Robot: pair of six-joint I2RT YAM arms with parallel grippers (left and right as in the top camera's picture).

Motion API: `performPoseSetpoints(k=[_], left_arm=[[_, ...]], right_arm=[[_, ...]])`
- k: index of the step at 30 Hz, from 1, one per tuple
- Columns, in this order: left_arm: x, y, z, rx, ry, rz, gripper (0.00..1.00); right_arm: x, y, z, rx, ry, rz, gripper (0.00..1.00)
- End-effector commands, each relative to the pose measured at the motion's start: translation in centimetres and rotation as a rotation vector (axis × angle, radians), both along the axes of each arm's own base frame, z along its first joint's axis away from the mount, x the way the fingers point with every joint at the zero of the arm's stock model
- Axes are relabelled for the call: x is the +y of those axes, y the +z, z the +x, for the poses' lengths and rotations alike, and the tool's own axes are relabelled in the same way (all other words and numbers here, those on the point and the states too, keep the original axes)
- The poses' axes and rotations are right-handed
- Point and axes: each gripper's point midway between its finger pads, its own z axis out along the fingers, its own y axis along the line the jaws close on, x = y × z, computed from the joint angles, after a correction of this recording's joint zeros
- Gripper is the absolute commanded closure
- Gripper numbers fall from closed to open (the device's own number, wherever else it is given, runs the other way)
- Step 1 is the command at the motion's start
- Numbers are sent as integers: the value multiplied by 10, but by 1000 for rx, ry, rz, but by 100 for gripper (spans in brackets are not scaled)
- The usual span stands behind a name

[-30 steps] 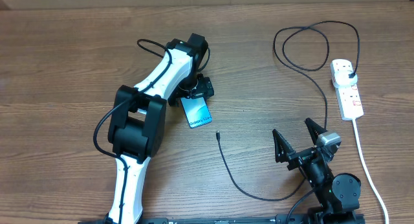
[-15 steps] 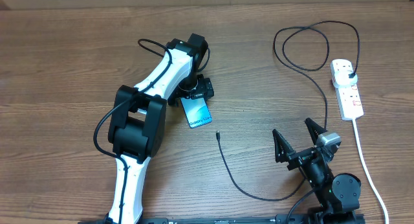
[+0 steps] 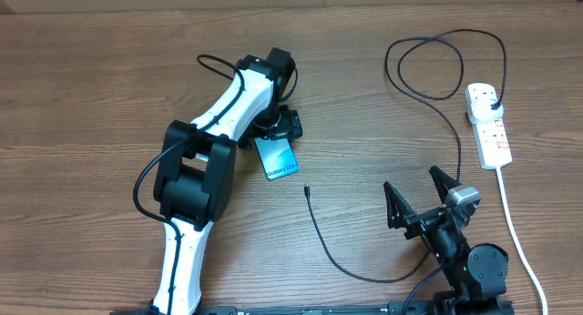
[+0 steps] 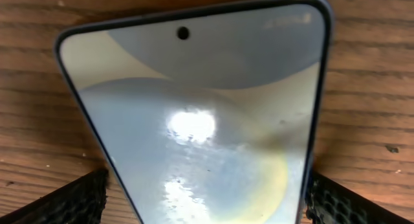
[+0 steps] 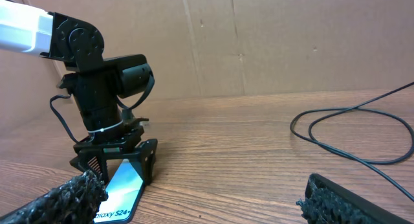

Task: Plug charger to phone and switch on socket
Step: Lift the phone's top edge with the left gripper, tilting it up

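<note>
Nothing moved — left tool (image 3: 278, 136) straddles phone (image 3: 277, 158), charger (image 3: 307, 191) apart.

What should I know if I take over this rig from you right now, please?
Left gripper: open, straddling the far end of the phone, not closed on it.
Right gripper: open, empty, near the front edge.
The phone lies flat, screen up, mid-table. The charger has its connector tip loose on the table between phone and right gripper; its plug sits in the socket at far right.
Done: nothing plugged into the phone yet.
To do: grip the phone, bring the tip to its port, then switch on the socket; switch state is too small to read.
</note>
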Motion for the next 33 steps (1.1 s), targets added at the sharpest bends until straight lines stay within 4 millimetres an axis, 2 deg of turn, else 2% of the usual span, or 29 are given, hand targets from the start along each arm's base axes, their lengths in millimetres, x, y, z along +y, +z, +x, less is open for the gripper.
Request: performPoseSetpoints(k=[1,5,33], left_arm=[[-4,-58,-42,165,8,40,0],[-3,-61,-44,169,61,51,0],[-5,-61,-46,178,59,42,0]], right_arm=[[-1,-2,0,-5,-5,-4,0],[-1,-2,0,-5,-4,-4,0],[-1,-2,0,-5,-5,-4,0]])
